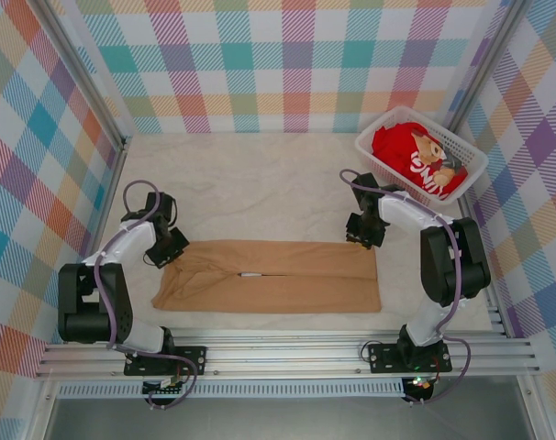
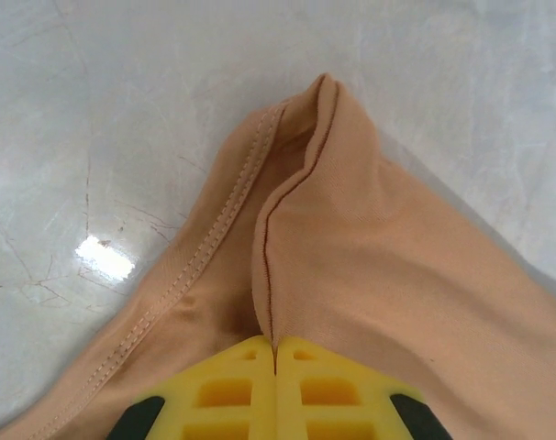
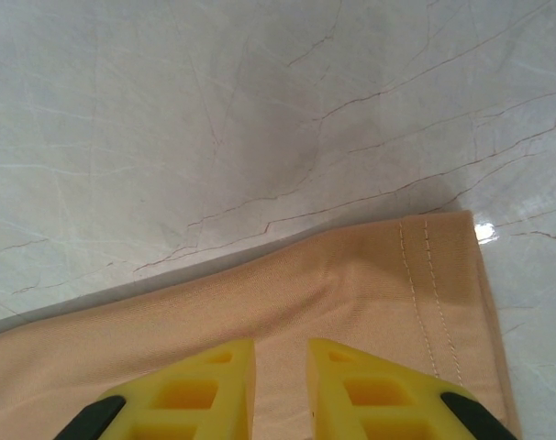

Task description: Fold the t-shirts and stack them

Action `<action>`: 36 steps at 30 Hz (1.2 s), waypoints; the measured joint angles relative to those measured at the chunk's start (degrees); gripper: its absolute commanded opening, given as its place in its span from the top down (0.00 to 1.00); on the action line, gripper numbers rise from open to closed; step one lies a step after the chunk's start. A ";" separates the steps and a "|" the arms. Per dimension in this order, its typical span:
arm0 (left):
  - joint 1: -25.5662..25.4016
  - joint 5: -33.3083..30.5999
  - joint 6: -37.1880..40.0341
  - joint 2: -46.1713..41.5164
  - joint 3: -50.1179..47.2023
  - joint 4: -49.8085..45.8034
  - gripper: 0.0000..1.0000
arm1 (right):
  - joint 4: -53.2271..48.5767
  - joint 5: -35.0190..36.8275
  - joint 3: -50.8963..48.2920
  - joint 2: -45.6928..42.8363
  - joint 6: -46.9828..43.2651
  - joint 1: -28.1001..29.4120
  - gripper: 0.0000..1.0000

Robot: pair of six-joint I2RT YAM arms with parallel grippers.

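Tan t-shirt (image 1: 273,280) is pinched at a fold by left tool (image 2: 274,353), right tool (image 3: 281,353) slightly parted above it.

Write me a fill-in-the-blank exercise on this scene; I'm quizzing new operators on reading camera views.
The red t-shirt lies ____ the white basket. On the left gripper, the jaws are ____ on the tan t-shirt. On the right gripper, the jaws stand slightly ____ at that shirt's hemmed corner. Missing words: inside; shut; open.
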 measured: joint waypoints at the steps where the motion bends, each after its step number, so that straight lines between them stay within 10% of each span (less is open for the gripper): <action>1: 0.00 0.04 0.00 -0.02 1.16 -0.59 1.00 | -0.02 -0.02 0.00 0.00 0.00 0.00 0.78; 28: 0.00 -0.35 0.96 2.34 -1.60 -8.79 0.99 | 0.00 -1.01 0.00 0.39 0.00 0.00 0.78; 36: -0.15 -6.34 2.97 5.77 2.05 -7.06 0.62 | 0.02 -1.09 -0.11 0.74 -0.33 0.00 0.78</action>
